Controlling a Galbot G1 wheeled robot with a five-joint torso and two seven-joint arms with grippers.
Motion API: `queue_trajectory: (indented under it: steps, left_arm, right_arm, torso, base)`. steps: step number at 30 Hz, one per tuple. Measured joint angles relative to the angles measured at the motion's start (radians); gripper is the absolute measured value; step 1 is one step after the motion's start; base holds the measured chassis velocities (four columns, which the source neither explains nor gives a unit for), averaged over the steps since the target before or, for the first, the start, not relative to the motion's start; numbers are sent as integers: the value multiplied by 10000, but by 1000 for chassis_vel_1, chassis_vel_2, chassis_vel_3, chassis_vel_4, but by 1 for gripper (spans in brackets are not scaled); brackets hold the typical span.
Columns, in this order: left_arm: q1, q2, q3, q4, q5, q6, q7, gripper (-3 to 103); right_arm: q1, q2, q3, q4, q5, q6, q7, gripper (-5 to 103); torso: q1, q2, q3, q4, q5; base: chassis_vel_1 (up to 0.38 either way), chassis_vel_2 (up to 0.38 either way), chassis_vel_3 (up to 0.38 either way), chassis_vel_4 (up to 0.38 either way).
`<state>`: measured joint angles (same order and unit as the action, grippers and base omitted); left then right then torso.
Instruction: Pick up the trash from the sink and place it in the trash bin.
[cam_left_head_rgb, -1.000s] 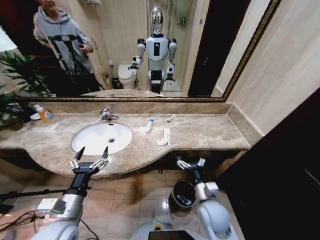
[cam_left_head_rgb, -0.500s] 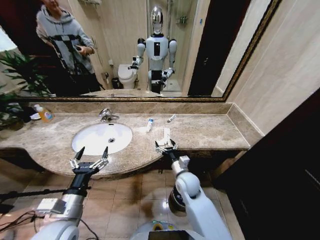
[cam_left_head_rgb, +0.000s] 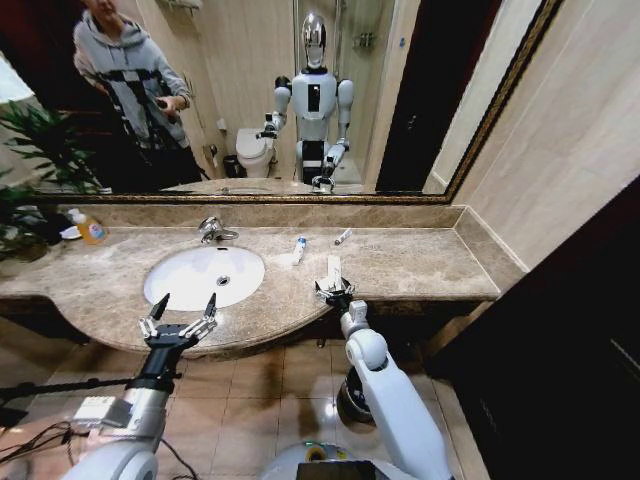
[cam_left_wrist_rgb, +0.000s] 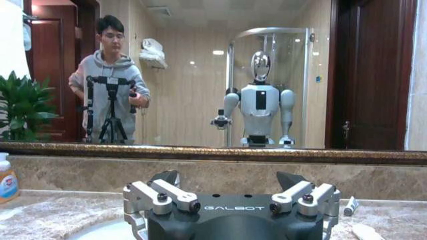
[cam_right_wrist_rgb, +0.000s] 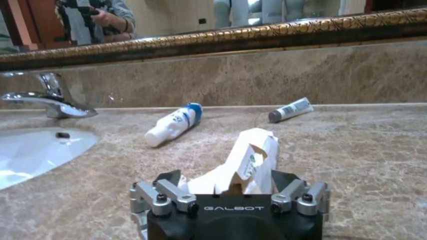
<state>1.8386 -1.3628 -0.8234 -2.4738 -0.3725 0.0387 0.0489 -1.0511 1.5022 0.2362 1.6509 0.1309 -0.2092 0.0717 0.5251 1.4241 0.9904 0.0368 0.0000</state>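
The counter (cam_left_head_rgb: 420, 262) is polished beige-brown marble with pale veins, and the sink (cam_left_head_rgb: 204, 275) set in it is a smooth white oval bowl under a shiny chrome faucet (cam_left_head_rgb: 212, 229). The bowl looks bare except for its drain. The trash lies on the marble. A torn-open white box (cam_right_wrist_rgb: 243, 162), a little crumpled, lies between the spread fingers of the right gripper (cam_left_head_rgb: 335, 293), whose jaws stand open around its near end. Behind it lie a round white tube (cam_right_wrist_rgb: 173, 123) with a blue label and a small tube (cam_right_wrist_rgb: 290, 109) with a dark cap. The left gripper (cam_left_head_rgb: 180, 318) hangs open at the counter's front edge. The round black bin (cam_left_head_rgb: 348, 398) stands on the tiled floor, mostly behind the right arm.
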Motion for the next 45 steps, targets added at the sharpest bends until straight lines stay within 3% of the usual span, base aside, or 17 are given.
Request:
queue_trajectory:
  steps: [13,15,16,19,22,27,28,30,31,36,45]
  left_arm:
    - [0,0,0,0,0,0,0,100]
    - [0,0,0,0,0,0,0,100]
    - [0,0,0,0,0,0,0,100]
    - [0,0,0,0,0,0,0,100]
    - [0,0,0,0,0,0,0,100]
    - [0,0,0,0,0,0,0,100]
    - [0,0,0,0,0,0,0,100]
    - [0,0,0,0,0,0,0,100]
    - [0,0,0,0,0,0,0,100]
    - [0,0,0,0,0,0,0,100]
    - [0,0,0,0,0,0,-2,100]
  right_arm:
    - [-209,-23,138,137,-35,76,-93,53]
    - [-239,-23,157,169,-29,82,-100,53]
    - [-276,-31,179,201,-21,93,-104,45]
    - [-313,-53,199,248,-5,103,-108,41]
    - [-381,-85,223,337,32,112,-112,29]
    - [-449,-109,238,430,68,114,-117,21]
    - [-493,-120,255,492,81,114,-119,14]
    - [-509,-124,265,512,86,115,-120,14]
    - [-597,-163,315,648,130,117,-121,6]
    - [-935,-322,479,1127,392,337,-247,1]
    - [-3083,-794,1246,3534,870,1193,-796,0]
  torso:
    - [0,0,0,0,1]
    - [-1,1,0,0,0]
    - [-1,2,-1,0,1]
    - [-1,1,-1,0,0]
    - [-1,2,0,0,0]
    - [-1,2,0,0,0]
    - [-1,2,0,0,1]
    - [-1,2,-1,0,1]
    - [-1,2,0,0,1]
    - [-1,1,-1,0,2]
    - [-3,2,-1,0,1]
  base:
    - [0,0,0,0]
    - [0,0,0,0]
    - [0,0,0,0]
    - [0,0,0,0]
    - [0,0,0,0]
    - [0,0,0,0]
    - [0,0,0,0]
    - [0,0,0,0]
    - [0,0,0,0]
    - [0,0,0,0]
    - [0,0,0,0]
